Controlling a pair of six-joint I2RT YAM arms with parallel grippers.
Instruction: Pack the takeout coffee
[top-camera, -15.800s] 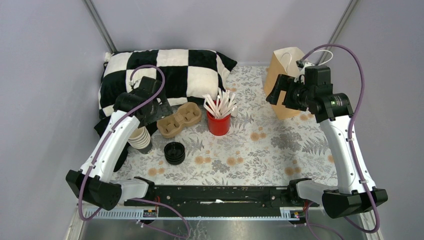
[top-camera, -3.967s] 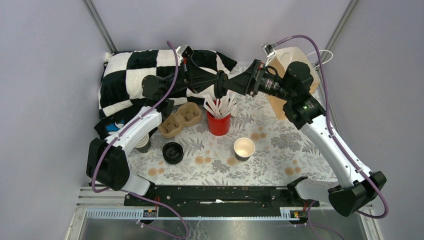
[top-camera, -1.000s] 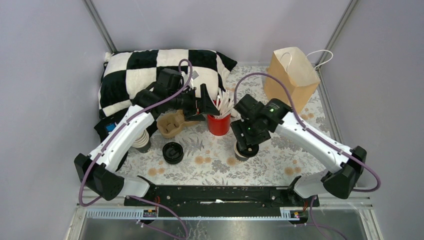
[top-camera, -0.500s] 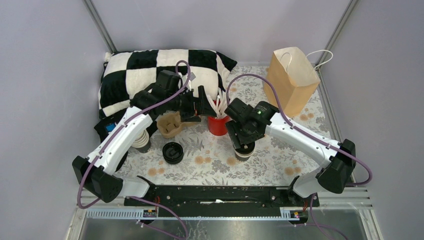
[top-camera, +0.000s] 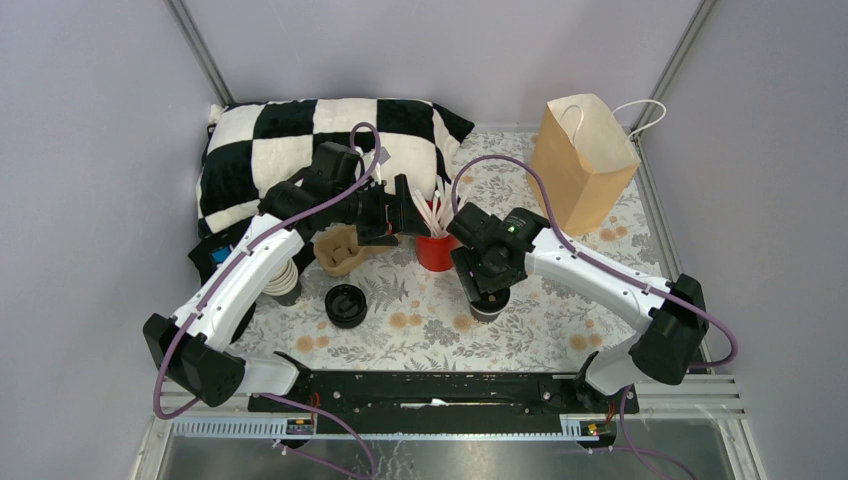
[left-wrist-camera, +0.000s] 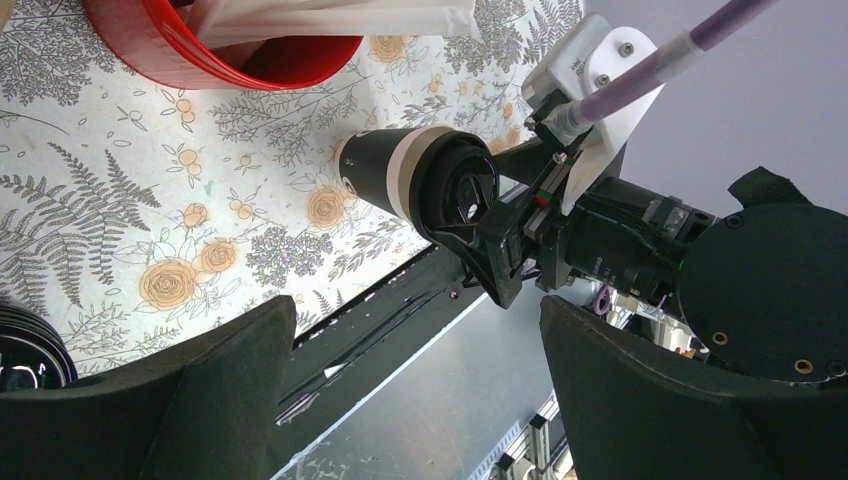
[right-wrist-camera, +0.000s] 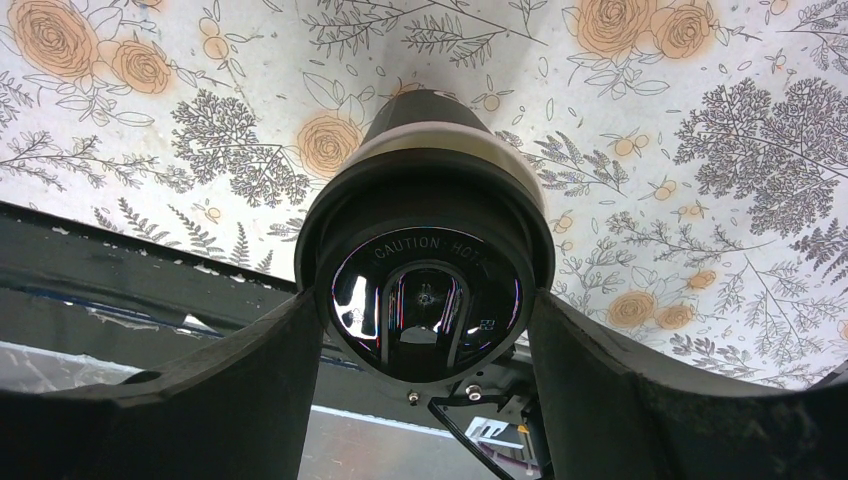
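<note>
One takeout coffee cup (top-camera: 489, 307) stands on the floral cloth, dark-sided with a pale band under its rim (right-wrist-camera: 430, 140). A round black lid (right-wrist-camera: 425, 285) marked "CAUTION HOT" sits on its mouth. My right gripper (right-wrist-camera: 425, 305) is shut on that lid from both sides, directly above the cup (left-wrist-camera: 385, 175). In the top view the right gripper (top-camera: 485, 285) covers most of the cup. My left gripper (left-wrist-camera: 418, 305) is open and holds nothing. It hovers beside the red cup, as the top view of the left gripper (top-camera: 405, 215) shows.
A red cup (top-camera: 436, 250) of white stirrers stands between the arms. A brown cup carrier (top-camera: 338, 250), a stack of black lids (top-camera: 347, 305) and a stack of lidless cups (top-camera: 282, 280) lie left. A paper bag (top-camera: 583, 160) stands back right, a checkered pillow (top-camera: 300, 140) back left.
The right arm has shifted slightly left and settled over the cup with the lid. The left gripper has moved over beside the red cup.
</note>
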